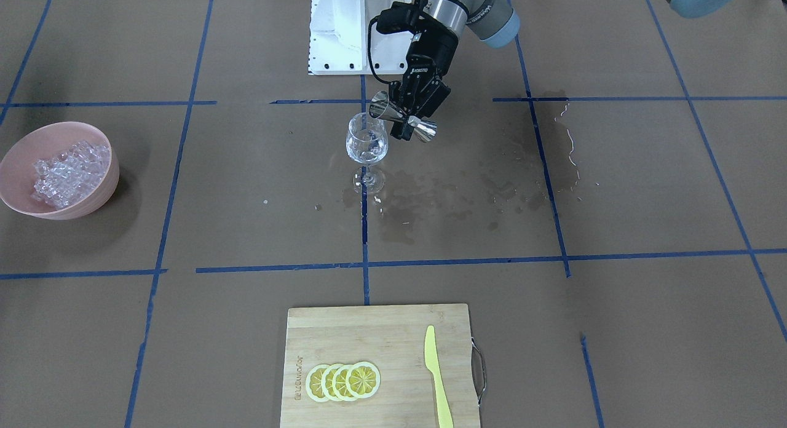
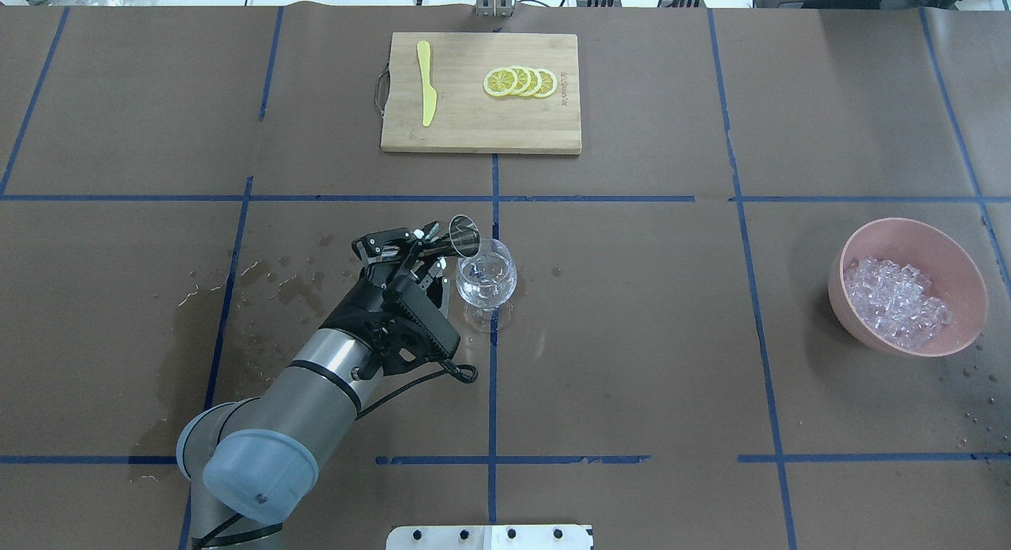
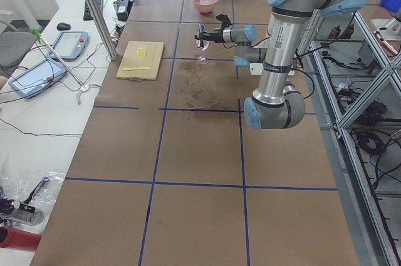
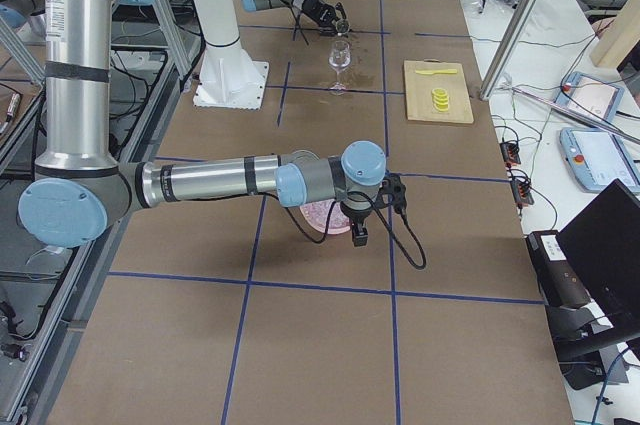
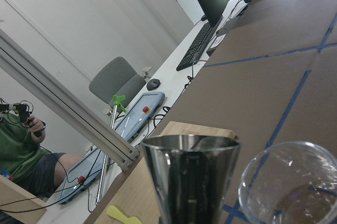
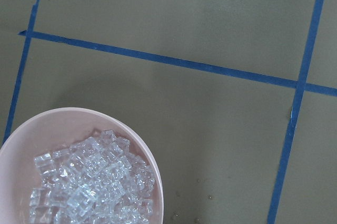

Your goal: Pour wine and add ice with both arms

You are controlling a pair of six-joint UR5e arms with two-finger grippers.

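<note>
Overhead view, clock bearings taken from wine glass [image 2: 487, 281], which stands upright at table centre.
- Left gripper [image 2: 433, 246]: fingers clamped on waist of steel jigger [image 2: 464, 235]. Jigger tipped, mouth over glass rim at 11 o'clock.
- Ice [image 2: 896, 303]: you will find it heaped in pink bowl [image 2: 908, 242] at 3 o'clock, well apart from glass.
- Right gripper [image 4: 358, 233]: hangs above bowl. You cannot tell whether fingers are apart or together.
- Cutting board [image 2: 474, 123] at 12 o'clock carries lemon slices [image 2: 521, 81] and yellow knife [image 2: 426, 92].
- Wet stains [image 2: 292, 289] at 9 o'clock.
</note>
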